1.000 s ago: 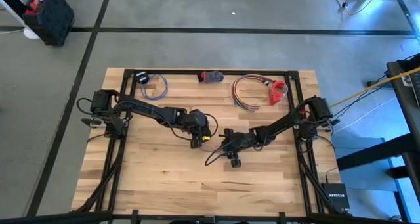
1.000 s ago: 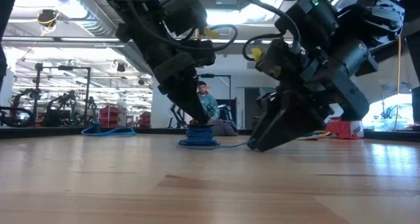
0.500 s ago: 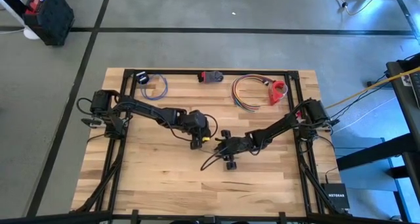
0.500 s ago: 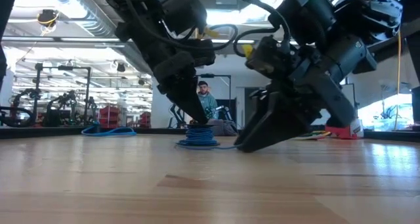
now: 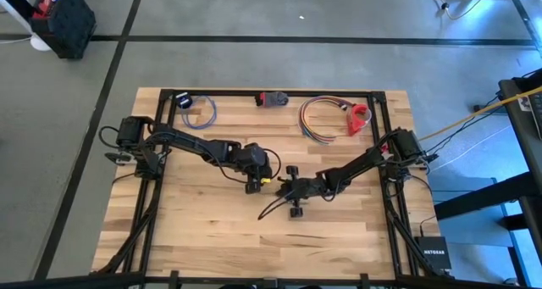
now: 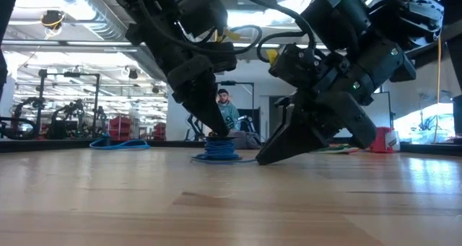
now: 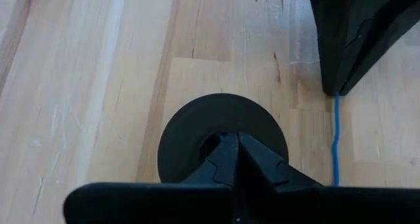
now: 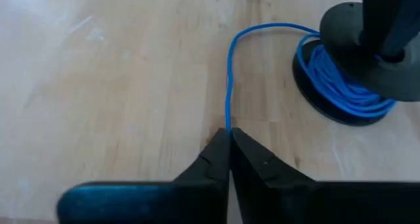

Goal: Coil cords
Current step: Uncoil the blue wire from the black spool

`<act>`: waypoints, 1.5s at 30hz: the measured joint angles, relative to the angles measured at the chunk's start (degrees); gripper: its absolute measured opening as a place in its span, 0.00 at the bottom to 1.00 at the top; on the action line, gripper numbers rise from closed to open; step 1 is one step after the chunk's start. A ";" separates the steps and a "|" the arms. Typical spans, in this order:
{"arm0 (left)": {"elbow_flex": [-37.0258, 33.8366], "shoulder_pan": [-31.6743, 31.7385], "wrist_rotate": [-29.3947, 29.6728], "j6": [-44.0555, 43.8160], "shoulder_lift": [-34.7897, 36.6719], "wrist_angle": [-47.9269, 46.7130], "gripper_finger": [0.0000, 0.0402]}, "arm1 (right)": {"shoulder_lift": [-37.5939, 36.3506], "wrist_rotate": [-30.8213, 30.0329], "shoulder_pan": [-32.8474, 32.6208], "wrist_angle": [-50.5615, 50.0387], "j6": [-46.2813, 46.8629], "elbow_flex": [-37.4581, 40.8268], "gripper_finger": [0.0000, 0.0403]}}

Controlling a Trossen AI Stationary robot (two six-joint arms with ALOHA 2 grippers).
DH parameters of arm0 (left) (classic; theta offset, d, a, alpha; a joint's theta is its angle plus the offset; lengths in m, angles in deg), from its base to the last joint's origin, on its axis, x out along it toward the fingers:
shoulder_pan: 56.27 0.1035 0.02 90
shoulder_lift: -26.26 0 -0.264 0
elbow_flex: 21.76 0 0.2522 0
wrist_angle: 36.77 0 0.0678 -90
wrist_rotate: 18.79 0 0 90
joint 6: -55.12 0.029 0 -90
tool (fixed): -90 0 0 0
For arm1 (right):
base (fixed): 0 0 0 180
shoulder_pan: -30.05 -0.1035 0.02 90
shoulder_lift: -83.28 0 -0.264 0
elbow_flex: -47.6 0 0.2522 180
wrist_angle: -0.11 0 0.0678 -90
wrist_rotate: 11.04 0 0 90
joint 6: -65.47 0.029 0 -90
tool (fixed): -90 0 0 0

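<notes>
1. The blue cord (image 8: 228, 79) is mostly wound around a black spool (image 8: 348, 60) standing mid-table; a free strand runs out from it across the wooden table (image 5: 212, 230).
2. The right gripper (image 8: 230, 137) sits just beside the spool, its fingers pinched together on that loose strand at the tabletop.
3. The left gripper (image 7: 236, 145) stands on the spool's top, fingers closed at its centre.
4. Near the table's far edge lies a separate multicoloured cable coil (image 5: 318, 119).

High cam looks straight down on my whole table (image 5: 203, 238). Low cam sits at tabletop level, facing the room. Both wrist cams look down close at the wood, sharing the spool (image 7: 223, 142) and wire (image 8: 228, 86).
</notes>
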 joint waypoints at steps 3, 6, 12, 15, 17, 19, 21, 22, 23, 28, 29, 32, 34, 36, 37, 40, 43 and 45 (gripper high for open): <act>0.00 0.00 0.00 0.01 0.00 -0.02 0.01 | -0.33 -3.51 -1.30 -0.99 -0.28 0.02 0.03; 0.02 0.00 0.00 0.01 0.00 -0.62 0.00 | -1.28 -7.21 -3.04 -3.12 -0.30 0.13 0.04; 0.02 0.00 0.00 -1.06 0.00 -0.81 0.01 | -4.33 -10.63 -6.17 -9.78 0.09 0.24 0.02; 0.02 0.02 0.01 -1.06 0.00 -0.69 0.01 | -5.26 -12.96 -7.44 -11.12 0.42 0.24 0.02; 0.06 0.02 0.01 -1.09 0.00 -0.68 0.01 | -5.38 -13.31 -7.95 -11.25 0.44 0.24 0.01; 0.30 0.02 0.02 -1.35 0.00 -0.76 0.01 | -5.38 -13.31 -8.02 -11.26 0.54 0.24 0.01; 0.63 0.02 0.00 -1.39 0.00 -0.70 0.01 | -5.40 -13.36 -7.87 -11.21 1.42 0.24 0.02; 0.66 0.02 0.02 -1.44 0.00 -0.51 0.01 | -5.42 -13.36 -7.85 -11.19 1.58 0.24 0.02; 0.66 0.02 0.02 -1.47 0.00 -0.63 0.01 | -5.42 -13.36 -7.85 -11.23 1.58 0.24 0.01; 0.66 0.10 0.02 -1.47 0.00 -1.64 0.01 | -5.44 -13.36 -7.85 -11.24 1.63 0.24 0.01; 0.66 0.24 0.04 -1.47 0.00 -1.95 0.01 | -5.44 -13.36 -7.85 -11.24 1.63 0.22 0.01; 0.66 0.69 0.04 -1.47 0.00 -2.10 0.01 | -5.44 -13.36 -7.85 -11.21 1.69 0.20 0.01; 0.66 1.01 0.10 -1.53 0.00 -2.15 0.01 | -5.48 -13.36 -7.85 -11.21 1.89 0.18 0.01; 0.65 1.30 0.17 -2.10 0.00 -2.32 0.01 | -5.55 -13.36 -7.85 -11.20 2.02 0.17 0.01; 0.63 1.36 0.17 -2.40 0.00 -2.30 0.01 | -5.55 -13.36 -7.85 -11.20 2.04 0.17 0.01; 0.63 1.33 0.20 -2.54 0.00 -2.16 0.01 | -5.55 -13.36 -7.85 -11.24 2.09 0.17 0.02; 0.63 1.18 0.19 -2.78 0.00 -2.53 0.01 | -5.55 -13.36 -7.85 -11.26 2.11 0.17 0.02; 0.63 1.16 0.17 -3.31 0.00 -3.29 0.01 | -5.55 -13.36 -7.85 -11.24 2.11 0.17 0.02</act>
